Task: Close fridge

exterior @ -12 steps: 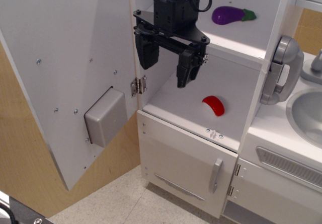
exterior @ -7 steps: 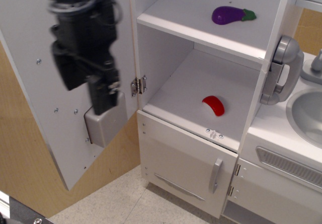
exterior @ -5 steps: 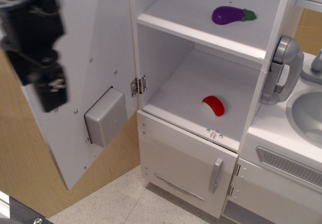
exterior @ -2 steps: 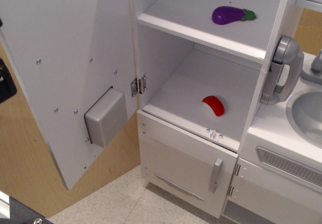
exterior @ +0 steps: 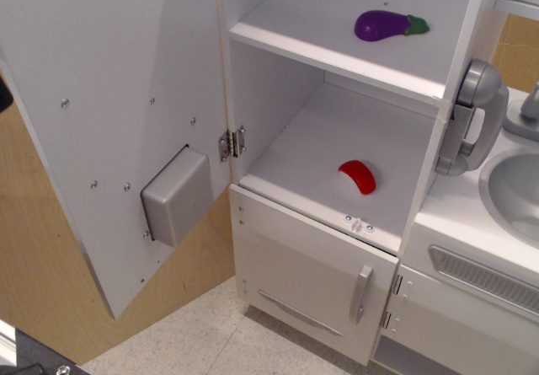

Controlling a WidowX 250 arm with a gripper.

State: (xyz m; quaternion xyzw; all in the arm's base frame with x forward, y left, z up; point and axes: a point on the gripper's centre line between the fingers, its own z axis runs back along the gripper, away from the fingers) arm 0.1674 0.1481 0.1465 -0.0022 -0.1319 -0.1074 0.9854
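Observation:
The fridge (exterior: 337, 131) is a tall white cabinet with two white shelves, standing open. Its big white door (exterior: 118, 80) is swung out to the left on a metal hinge (exterior: 232, 143). The door's inner face shows, with a grey box (exterior: 175, 194) on it. Only a dark sliver of my gripper (exterior: 3, 95) shows at the left edge, behind the door's outer edge. Its fingers are out of view.
A purple eggplant (exterior: 383, 24) lies on the upper shelf and a red piece (exterior: 358, 175) on the lower shelf. Below is a small white door (exterior: 312, 282) with a short grey handle. A grey wall phone (exterior: 470, 118) and a sink (exterior: 514, 190) are at the right.
My gripper has moved from in front of the fridge, leftward across the open door, and past its outer edge, nearly out of frame. The door has not moved.

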